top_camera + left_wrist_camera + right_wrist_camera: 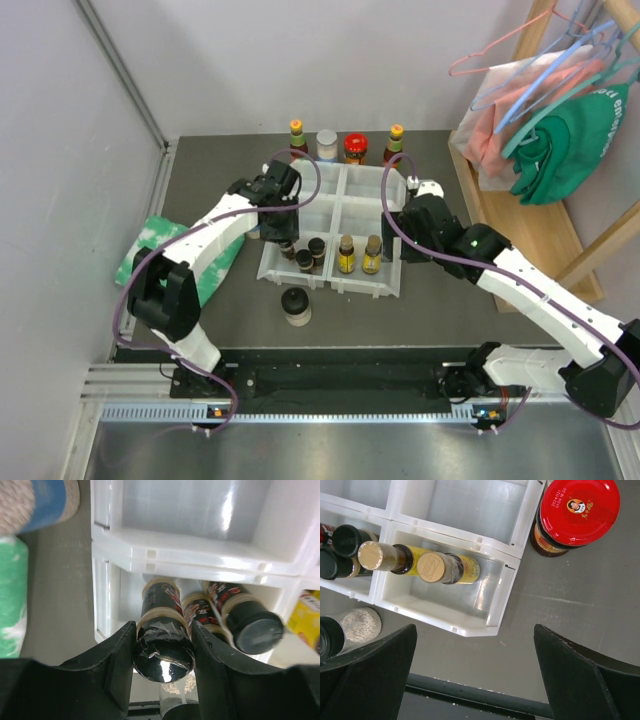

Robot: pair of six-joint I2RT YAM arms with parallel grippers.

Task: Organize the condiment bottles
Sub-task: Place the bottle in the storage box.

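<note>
Condiment bottles [355, 148] stand four in a row behind the white tray [330, 284]. One black-capped jar [296, 305] sits on the desk [430, 310] in front of it. The left wrist view shows the left jaws clamped on a dark spice jar [162, 652] at the near-left compartment, with two more [252, 625] beside it. Right jaws gape wide, holding nothing, near two yellow-labelled bottles [437, 566].

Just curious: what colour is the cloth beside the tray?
Green-and-white patched cloth; top external view shows it best.

Two cork-topped bottles [431, 566] stand in tray [506, 585] (red-lidded jar [580, 506] outside).
</note>
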